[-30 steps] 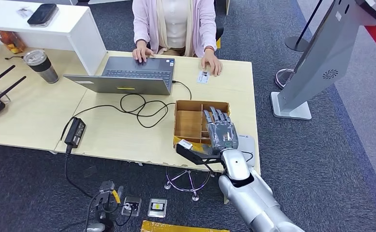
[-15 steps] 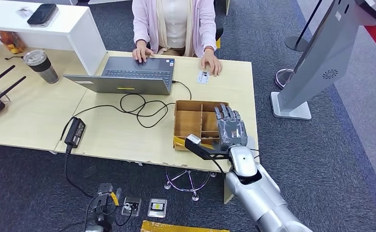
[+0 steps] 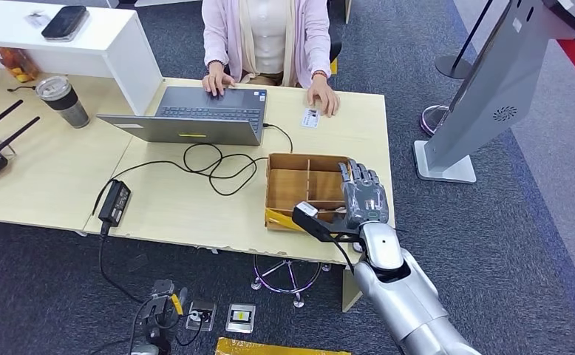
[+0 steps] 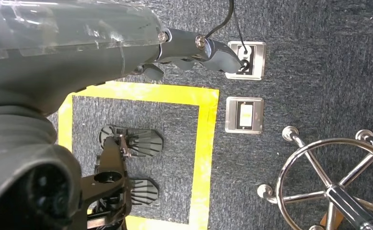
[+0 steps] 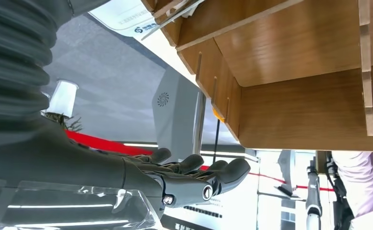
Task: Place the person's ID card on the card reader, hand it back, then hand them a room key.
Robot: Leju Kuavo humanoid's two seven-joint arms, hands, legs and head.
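Dark grey carpet surrounds a pale wooden desk (image 3: 63, 177), which I inspect from left to right. On the far left stand a tumbler (image 3: 63, 100) and an open laptop (image 3: 196, 115), at which a person (image 3: 267, 33) is seated on the far side. The ID card (image 3: 311, 117) lies flat on the desk, just beside the person's hand (image 3: 324, 95). Nearer me sits a wooden divider box (image 3: 299, 188). My right hand (image 3: 363, 196) hovers at the box's right edge, fingers extended and holding nothing. My left hand (image 4: 194, 50) hangs toward the floor; it is open. I judge the pickup not yet done: next, reach far to the card.
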